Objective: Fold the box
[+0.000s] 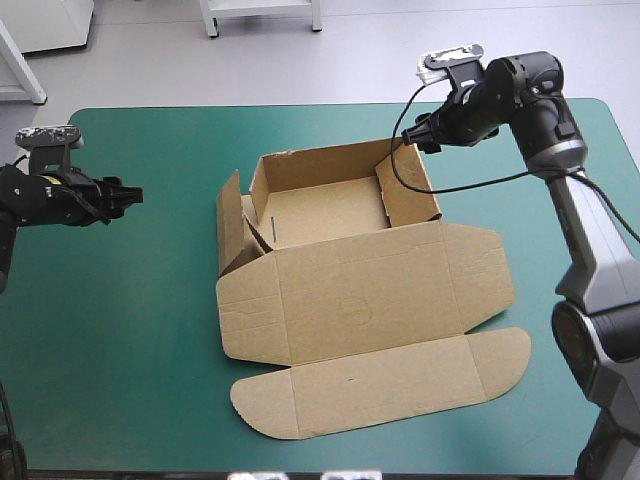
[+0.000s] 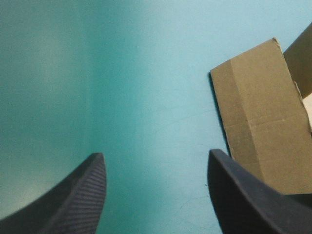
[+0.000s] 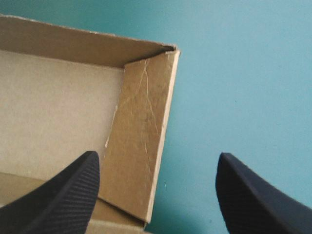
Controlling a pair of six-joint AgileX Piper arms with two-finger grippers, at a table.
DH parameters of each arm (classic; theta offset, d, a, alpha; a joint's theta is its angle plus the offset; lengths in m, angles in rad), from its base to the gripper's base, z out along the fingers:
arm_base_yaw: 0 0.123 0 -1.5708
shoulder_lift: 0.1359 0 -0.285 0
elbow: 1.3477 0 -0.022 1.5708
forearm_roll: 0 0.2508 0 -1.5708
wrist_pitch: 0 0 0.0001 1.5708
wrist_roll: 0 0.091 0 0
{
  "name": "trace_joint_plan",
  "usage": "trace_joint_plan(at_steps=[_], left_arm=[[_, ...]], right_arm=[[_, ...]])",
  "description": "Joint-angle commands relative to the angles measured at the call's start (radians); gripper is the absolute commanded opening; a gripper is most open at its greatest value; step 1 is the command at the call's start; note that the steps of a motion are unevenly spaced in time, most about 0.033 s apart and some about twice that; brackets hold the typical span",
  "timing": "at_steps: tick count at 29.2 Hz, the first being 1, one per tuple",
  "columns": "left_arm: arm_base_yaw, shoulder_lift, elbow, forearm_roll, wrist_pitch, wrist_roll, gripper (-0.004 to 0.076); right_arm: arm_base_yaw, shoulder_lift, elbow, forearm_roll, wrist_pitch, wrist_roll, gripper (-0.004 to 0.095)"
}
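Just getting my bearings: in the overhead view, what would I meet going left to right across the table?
The left tool → bare teal-green cover → brown box. The right tool overlaps the box's far right corner, so I leave it out.

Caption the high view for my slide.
Brown box, lid flat, on teal-green table; right gripper open over its right wall, left gripper open, standing clear.

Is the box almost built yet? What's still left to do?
Partly. The box already has its back wall and right wall standing up. Nothing is in hand: the left claw and right claw are both open, gripping nothing. Left to do: the left wall leans outward, untucked, and the lid lies flat.
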Motion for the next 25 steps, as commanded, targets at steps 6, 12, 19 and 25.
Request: trace_joint_plan(at_steps=[6,12,19,25], left_arm=[[-0.006,-0.035,-0.026,-0.065,-0.044,0.033,0.0441],[-0.006,-0.035,-0.026,-0.076,-0.044,0.033,0.0442],[-0.006,-0.035,-0.026,-0.133,-0.044,0.071,0.0442],[-0.006,-0.035,-0.026,-0.155,-0.051,0.085,0.0442]], right_arm=[[0.193,-0.293,0.35,-0.235,-0.06,0.114,0.0554],[0.169,-0.263,0.381,-0.293,-0.237,0.164,0.0578],[0.029,-0.091,0.238,-0.092,-0.199,0.068,0.06],[0.01,0.04,0.121,-0.062,-0.171,0.032,0.06]])
